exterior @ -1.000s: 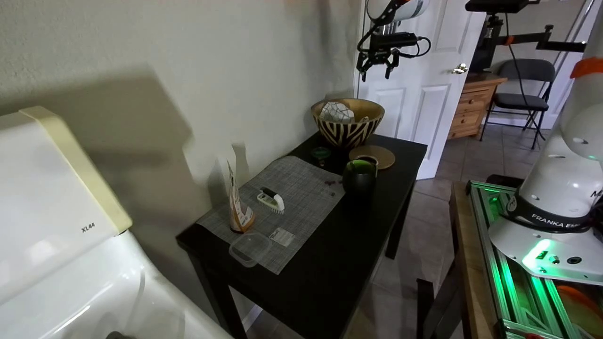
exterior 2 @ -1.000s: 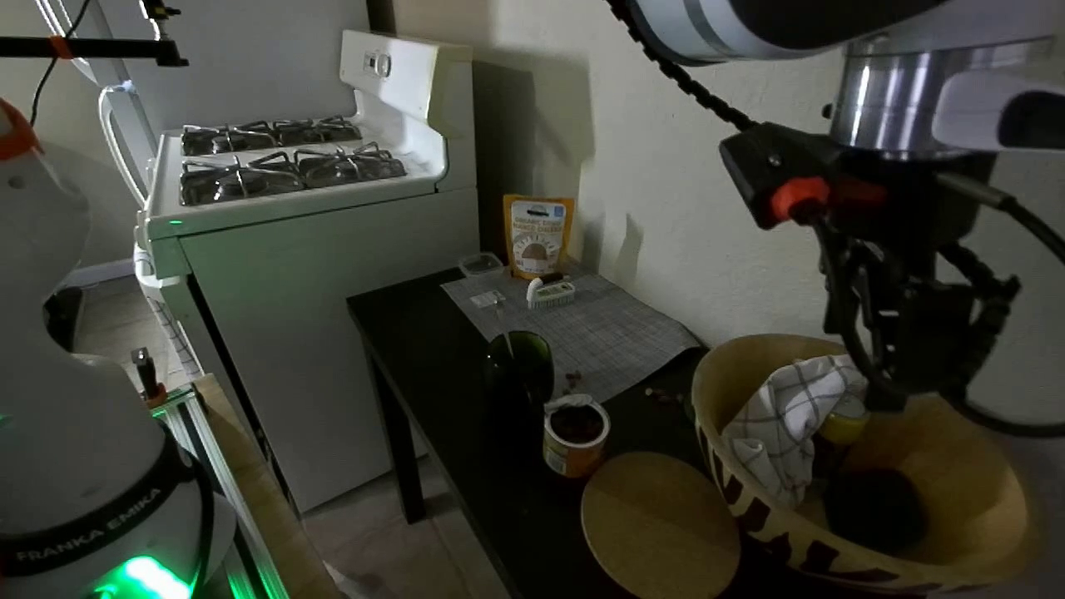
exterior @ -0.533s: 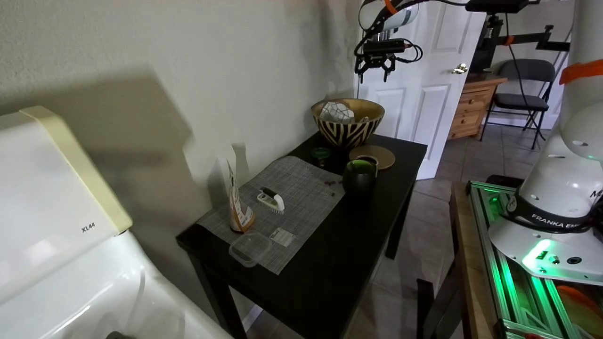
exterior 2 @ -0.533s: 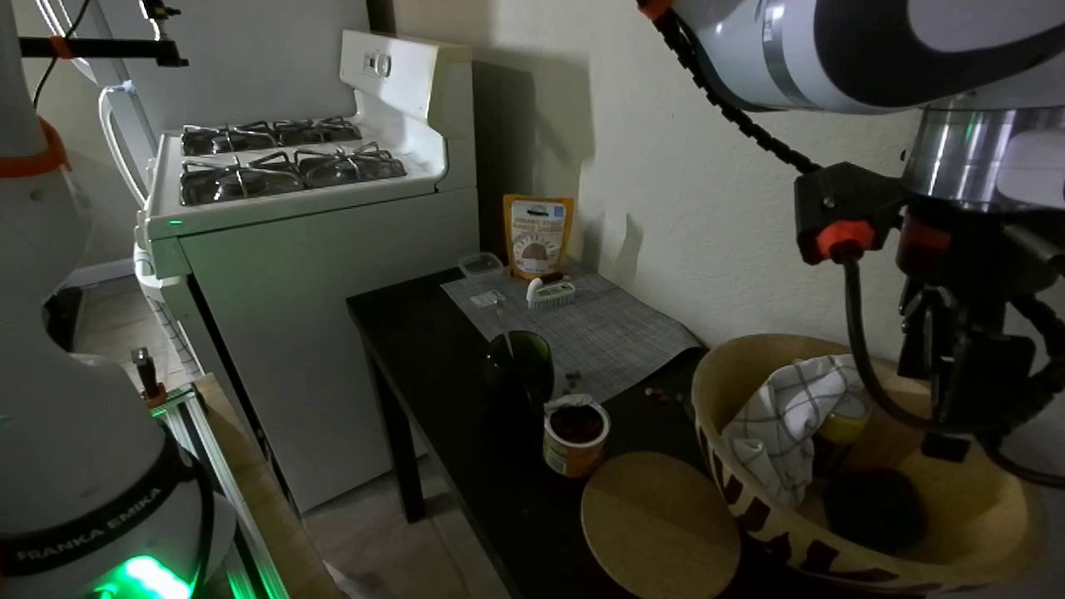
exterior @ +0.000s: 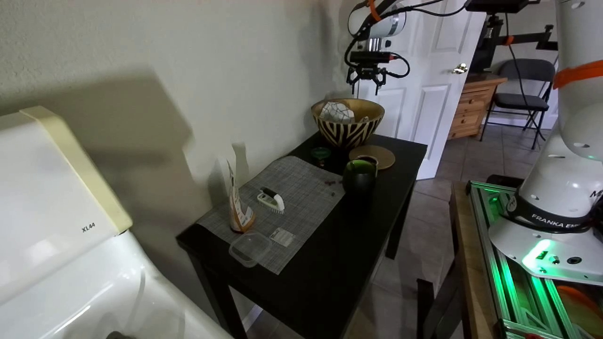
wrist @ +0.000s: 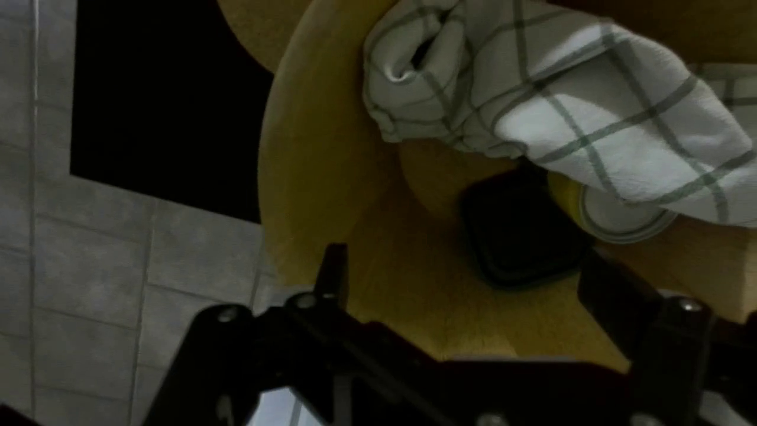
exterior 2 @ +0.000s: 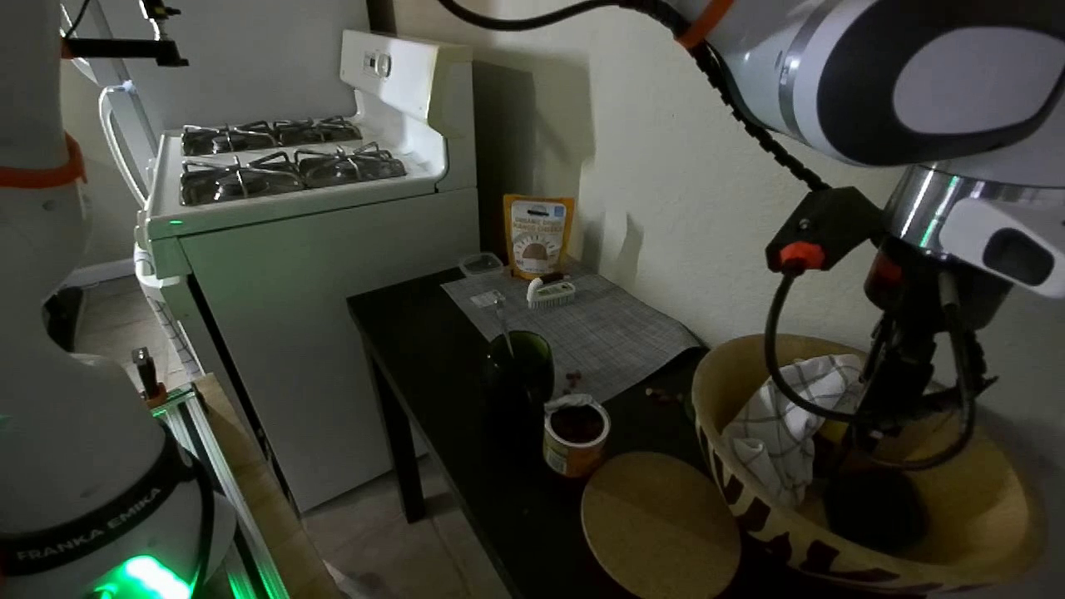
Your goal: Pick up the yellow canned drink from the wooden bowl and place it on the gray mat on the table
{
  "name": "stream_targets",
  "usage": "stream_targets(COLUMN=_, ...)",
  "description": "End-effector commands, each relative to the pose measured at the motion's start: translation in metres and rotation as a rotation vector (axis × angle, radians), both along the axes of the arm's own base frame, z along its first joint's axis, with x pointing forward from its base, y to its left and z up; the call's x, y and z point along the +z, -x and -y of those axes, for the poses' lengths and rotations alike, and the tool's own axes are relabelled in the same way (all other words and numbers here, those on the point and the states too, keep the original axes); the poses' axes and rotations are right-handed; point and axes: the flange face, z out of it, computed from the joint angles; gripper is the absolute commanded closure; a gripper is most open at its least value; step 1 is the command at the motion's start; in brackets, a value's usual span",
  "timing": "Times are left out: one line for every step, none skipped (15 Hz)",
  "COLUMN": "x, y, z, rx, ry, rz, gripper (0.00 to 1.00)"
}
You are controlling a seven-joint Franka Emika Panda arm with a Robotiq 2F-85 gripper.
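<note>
I hold my end effector (exterior: 364, 90) spread above the wooden bowl (exterior: 347, 134), the yellow canned drink (wrist: 615, 216) inside, partly hidden by a checked cloth (wrist: 591, 112), the gray mat (exterior: 304, 193) on the desk (exterior: 325, 263)

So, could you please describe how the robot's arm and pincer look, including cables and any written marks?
The arm is white, with rounded segments and orange bands. A black band at its base reads FRANKA EMIKA, above a green light. A ribbed black cable runs along it, and a silver collar sits near the wrist. The pincer is black, with two jointed fingers.
</note>
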Motion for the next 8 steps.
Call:
stream_targets(x=-0.020, y=-0.021, z=0.014, rx=-0.116, ry=-0.038, rz=0.014, gripper=0.00)
stream_targets(x=-0.022, y=-0.026, z=0.018, rx=-0.132, ry=-0.034, rz=0.012, gripper=0.00)
stream_targets(x=-0.024, y=-0.031, z=0.020, rx=-0.145, ry=-0.029, rz=0.014, gripper=0.00)
stream_targets(x=-0.025, y=-0.036, z=0.023, rx=-0.156, ry=-0.017, rz=0.014, gripper=0.00)
stream_targets(x=-0.026, y=-0.040, z=0.025, rx=-0.165, ry=-0.016, rz=0.012, gripper=0.00)
stream_targets(x=-0.029, y=-0.045, z=0.026, rx=-0.168, ry=-0.013, rz=0.007, gripper=0.00)
stream_targets(x=-0.031, y=-0.050, z=0.026, rx=-0.171, ry=-0.013, rz=-0.002, gripper=0.00)
stream_targets(x=-0.035, y=-0.055, z=0.026, rx=-0.173, ry=-0.010, rz=-0.012, gripper=0.00)
